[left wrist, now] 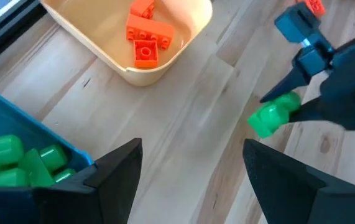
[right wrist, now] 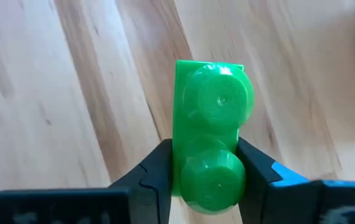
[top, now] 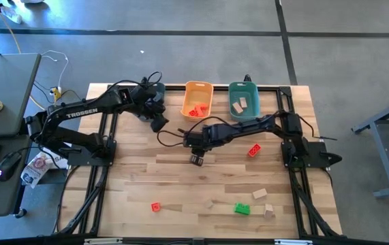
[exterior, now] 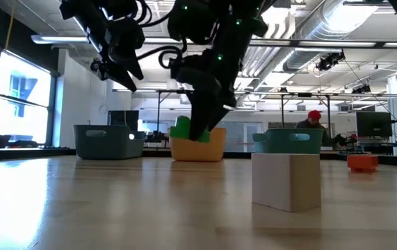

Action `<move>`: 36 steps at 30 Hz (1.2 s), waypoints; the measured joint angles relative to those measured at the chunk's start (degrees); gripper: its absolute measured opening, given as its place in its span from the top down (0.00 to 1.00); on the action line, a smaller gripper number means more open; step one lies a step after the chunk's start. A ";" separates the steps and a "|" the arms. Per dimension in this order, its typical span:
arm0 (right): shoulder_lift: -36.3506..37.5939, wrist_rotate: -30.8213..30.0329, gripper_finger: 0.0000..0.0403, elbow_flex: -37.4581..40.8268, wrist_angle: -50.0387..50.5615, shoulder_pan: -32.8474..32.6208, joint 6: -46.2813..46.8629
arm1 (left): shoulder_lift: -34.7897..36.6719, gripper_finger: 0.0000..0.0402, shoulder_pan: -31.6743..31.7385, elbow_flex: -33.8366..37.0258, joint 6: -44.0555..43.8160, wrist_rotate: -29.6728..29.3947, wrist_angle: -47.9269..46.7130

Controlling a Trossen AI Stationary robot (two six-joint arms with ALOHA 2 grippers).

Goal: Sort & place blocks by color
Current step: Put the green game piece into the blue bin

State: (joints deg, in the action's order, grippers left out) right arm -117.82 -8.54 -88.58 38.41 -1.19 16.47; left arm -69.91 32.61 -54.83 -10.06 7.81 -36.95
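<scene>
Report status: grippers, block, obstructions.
Right gripper shut on green block, above mid-table. Left gripper open, empty, near orange bin. Nothing in the way.

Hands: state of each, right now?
Left hand: open, holding nothing, above the table near the orange bin.
Right hand: closed on a green block.

Three bins (top: pixel 197 99) sit side by side at the desk (top: pixel 180 184) top centre, blocks (top: pixel 194 111) inside; loose blocks (top: pixel 242 209) lie scattered lower right.
</scene>
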 joint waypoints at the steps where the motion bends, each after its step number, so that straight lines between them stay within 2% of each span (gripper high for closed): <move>1: 0.17 0.03 0.75 -0.02 -0.29 0.00 -0.04 | 0.01 0.34 -0.01 0.00 1.36 0.42 -0.37; 11: 5.49 1.54 0.75 -0.07 -0.57 0.00 -3.66 | 0.00 0.34 -1.45 0.00 15.77 7.57 -3.34; 16: 7.74 3.09 0.75 -0.15 -1.24 0.02 -5.50 | 0.00 0.34 -4.56 0.00 19.84 8.31 -2.49; 24: 9.99 3.56 0.75 -0.17 -2.43 0.01 -7.48 | 0.00 0.34 -10.41 0.00 20.40 8.22 2.53; 31: 10.25 6.22 0.75 -0.17 -6.39 0.00 -7.98 | 0.00 0.34 -14.32 0.00 15.06 3.84 7.87; 36: 10.29 6.21 0.75 -0.17 -9.41 0.00 -7.98 | 0.00 0.34 -16.01 0.00 14.75 3.50 8.53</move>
State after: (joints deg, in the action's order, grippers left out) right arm -107.53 -2.33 -88.75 29.01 -1.19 8.49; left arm -69.91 16.60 -54.83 4.69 11.31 -28.42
